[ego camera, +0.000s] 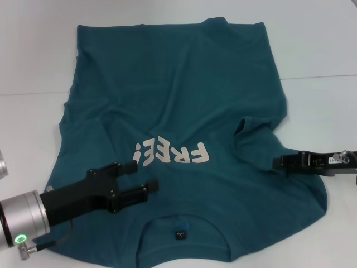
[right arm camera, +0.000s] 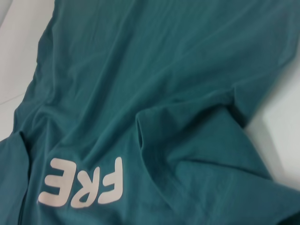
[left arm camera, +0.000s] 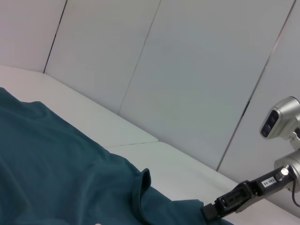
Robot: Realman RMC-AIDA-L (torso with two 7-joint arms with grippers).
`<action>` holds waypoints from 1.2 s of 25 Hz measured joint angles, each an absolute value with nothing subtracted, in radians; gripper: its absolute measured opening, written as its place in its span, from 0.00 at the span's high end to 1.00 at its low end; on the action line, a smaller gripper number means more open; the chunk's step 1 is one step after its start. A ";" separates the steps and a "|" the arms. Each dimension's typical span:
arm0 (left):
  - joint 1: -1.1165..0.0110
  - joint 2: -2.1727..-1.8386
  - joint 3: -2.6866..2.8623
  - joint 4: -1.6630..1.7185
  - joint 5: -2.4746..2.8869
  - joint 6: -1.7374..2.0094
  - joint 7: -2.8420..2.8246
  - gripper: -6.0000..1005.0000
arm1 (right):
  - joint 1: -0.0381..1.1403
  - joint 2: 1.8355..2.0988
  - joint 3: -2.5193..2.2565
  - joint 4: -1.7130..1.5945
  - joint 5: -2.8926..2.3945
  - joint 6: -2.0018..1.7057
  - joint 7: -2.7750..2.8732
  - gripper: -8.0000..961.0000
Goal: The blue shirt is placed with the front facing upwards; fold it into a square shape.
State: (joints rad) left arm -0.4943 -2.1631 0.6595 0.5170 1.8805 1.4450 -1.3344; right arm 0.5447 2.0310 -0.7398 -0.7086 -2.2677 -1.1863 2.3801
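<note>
The blue shirt (ego camera: pixel 184 95) lies spread on the white table, front up, with its collar and small dark neck label (ego camera: pixel 181 233) nearest me. Its off-white "FREE!" lettering (ego camera: pixel 170 153) sits mid-chest. My left gripper (ego camera: pixel 146 175) hovers open over the chest just left of the collar, nothing between its fingers. My right gripper (ego camera: pixel 276 163) rests at the shirt's right sleeve area, its tip against a raised fold of cloth. The left wrist view shows the shirt (left arm camera: pixel 47 159) and, farther off, the right gripper (left arm camera: pixel 208 213) at the cloth's edge. Creased shirt (right arm camera: pixel 164 70) and lettering (right arm camera: pixel 82 183) fill the right wrist view.
The white table (ego camera: pixel 318 44) shows bare around the shirt at the far side and on the right. Pale wall panels (left arm camera: pixel 187 70) stand behind the table. The shirt's right side is bunched into a ridge (ego camera: pixel 251 128).
</note>
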 joint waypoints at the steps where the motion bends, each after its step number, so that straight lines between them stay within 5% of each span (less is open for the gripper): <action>1: -0.494 -2.163 0.660 0.517 1.880 1.445 -1.334 0.18 | 0.548 2.031 -0.740 -0.706 -2.268 -1.181 2.380 0.46; 9: -0.494 -2.163 0.660 0.518 1.880 1.442 -1.334 0.18 | 0.551 2.031 -0.743 -0.701 -2.267 -1.159 2.379 0.57; 14: -0.494 -2.163 0.660 0.519 1.880 1.437 -1.333 0.18 | 0.554 2.032 -0.745 -0.701 -2.268 -1.152 2.382 0.79; 25: -0.495 -2.163 0.659 0.520 1.880 1.437 -1.333 0.18 | 0.555 2.032 -0.747 -0.701 -2.264 -1.161 2.373 0.96; 30: -0.495 -2.163 0.660 0.520 1.880 1.436 -1.333 0.18 | 0.560 2.032 -0.743 -0.707 -2.235 -1.224 2.344 0.96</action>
